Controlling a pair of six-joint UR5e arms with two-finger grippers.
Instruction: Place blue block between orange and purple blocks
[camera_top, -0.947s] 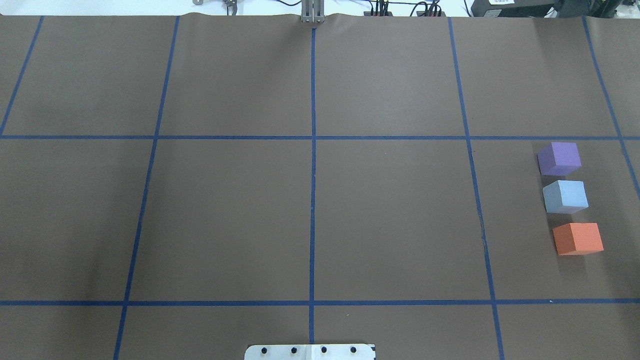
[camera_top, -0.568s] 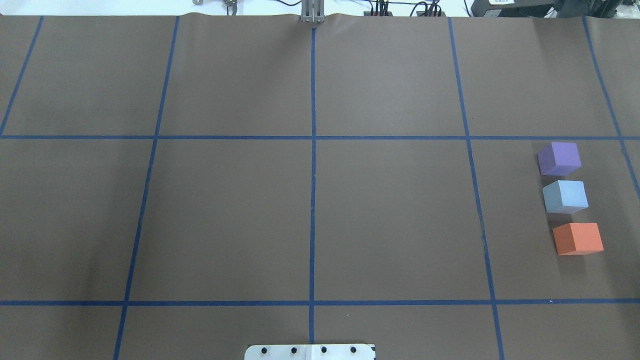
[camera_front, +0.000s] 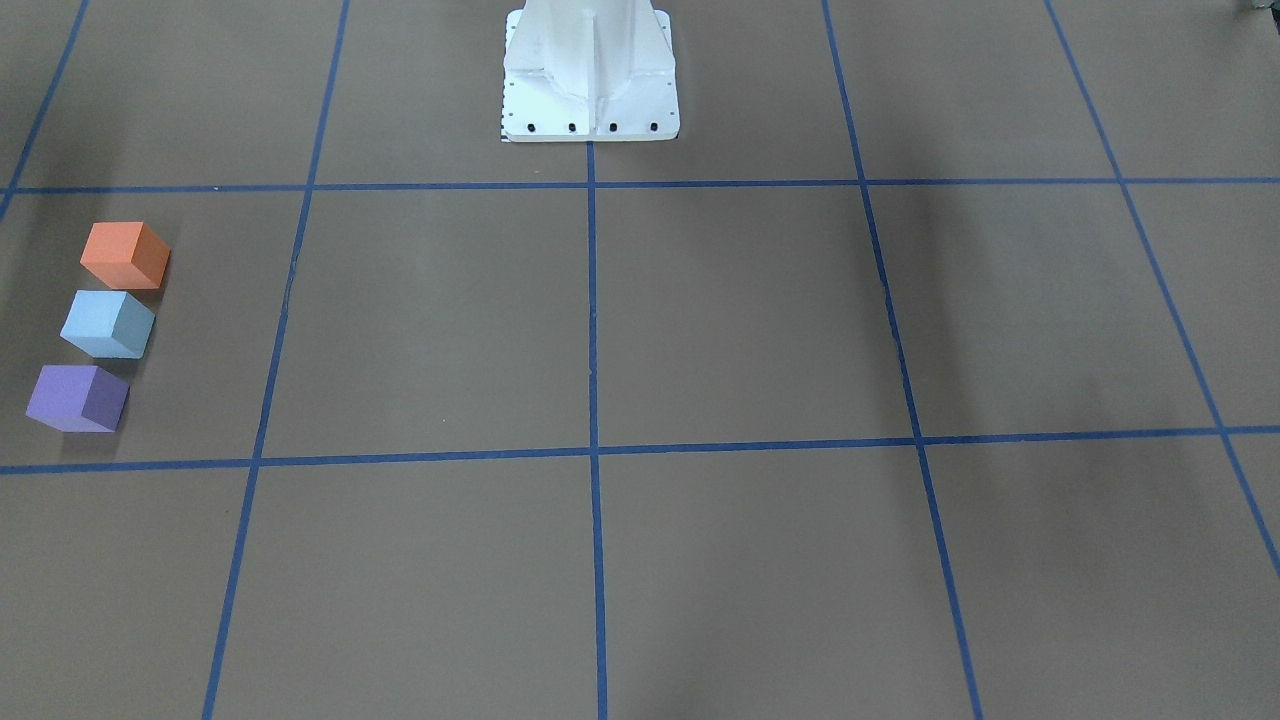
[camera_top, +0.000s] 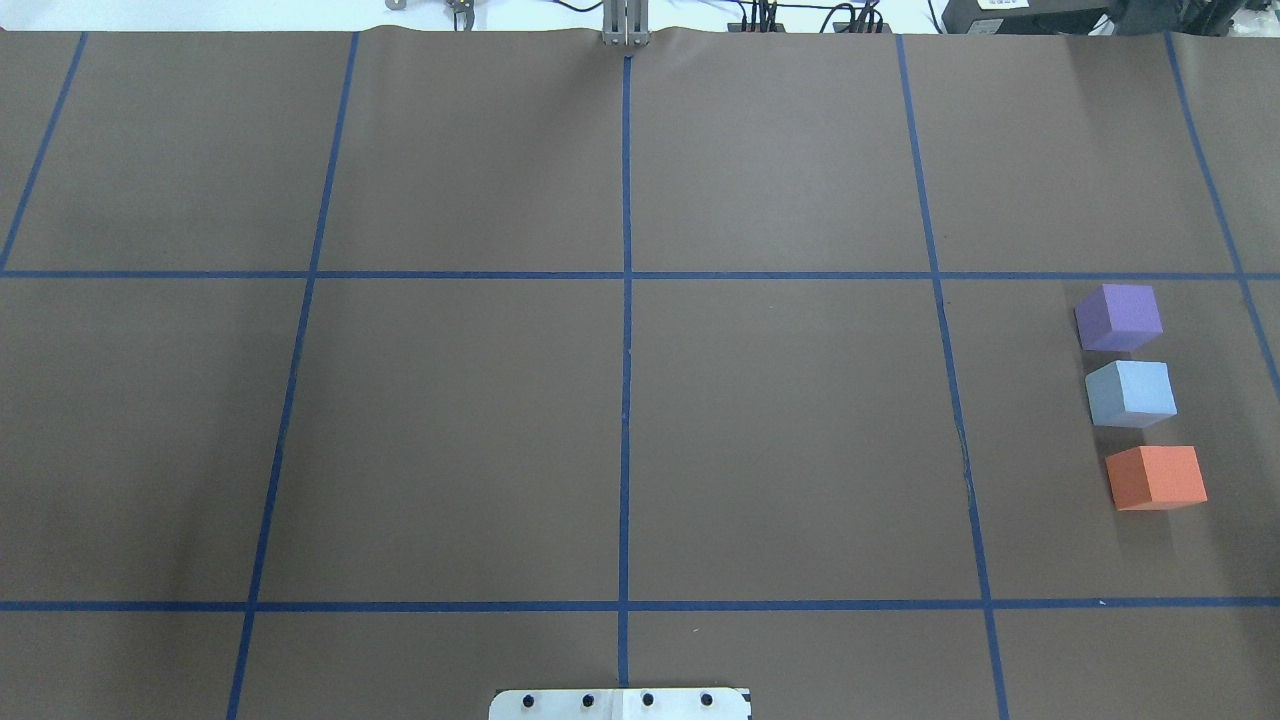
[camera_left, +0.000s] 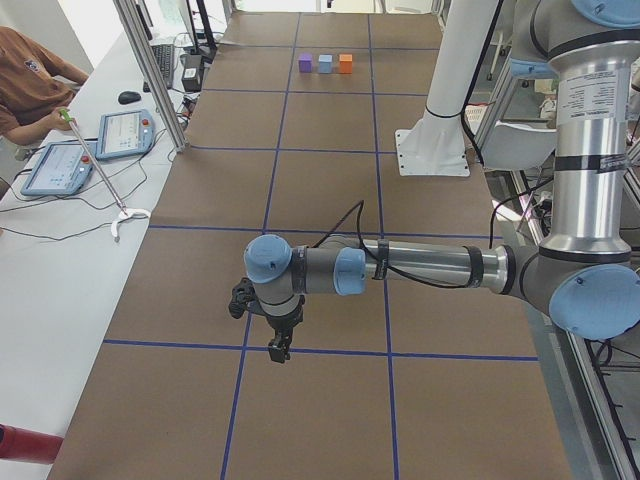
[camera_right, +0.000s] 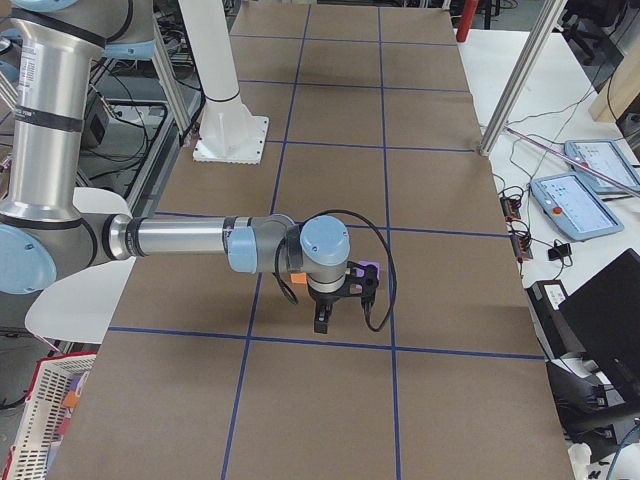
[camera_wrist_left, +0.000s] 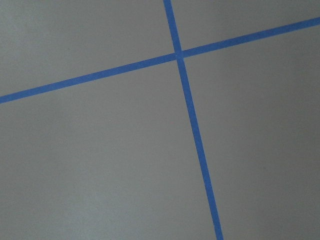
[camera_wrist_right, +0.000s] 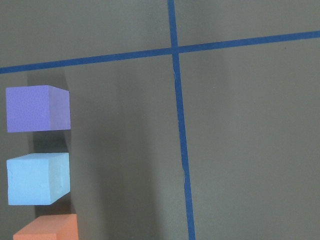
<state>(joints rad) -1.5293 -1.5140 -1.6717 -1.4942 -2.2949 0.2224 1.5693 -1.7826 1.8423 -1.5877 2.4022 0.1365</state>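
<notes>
Blue block (camera_top: 1131, 393) sits between purple block (camera_top: 1118, 317) and orange block (camera_top: 1156, 477), apart. Left pincer (camera_left: 279, 348), right pincer (camera_right: 321, 322): open and empty.

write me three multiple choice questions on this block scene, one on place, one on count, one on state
1. What lies between the orange block and the purple block?
A nothing
B the blue block
C a fourth block

2. How many blocks are on the table?
A two
B four
C three

3. The blue block is:
A resting on the table
B stacked on the orange block
C lifted in the air

Key: 1 B, the three form one row with blue in the middle. 2 C, one each of orange, blue and purple. 3 A, its base meets the table and nothing grips it.
</notes>
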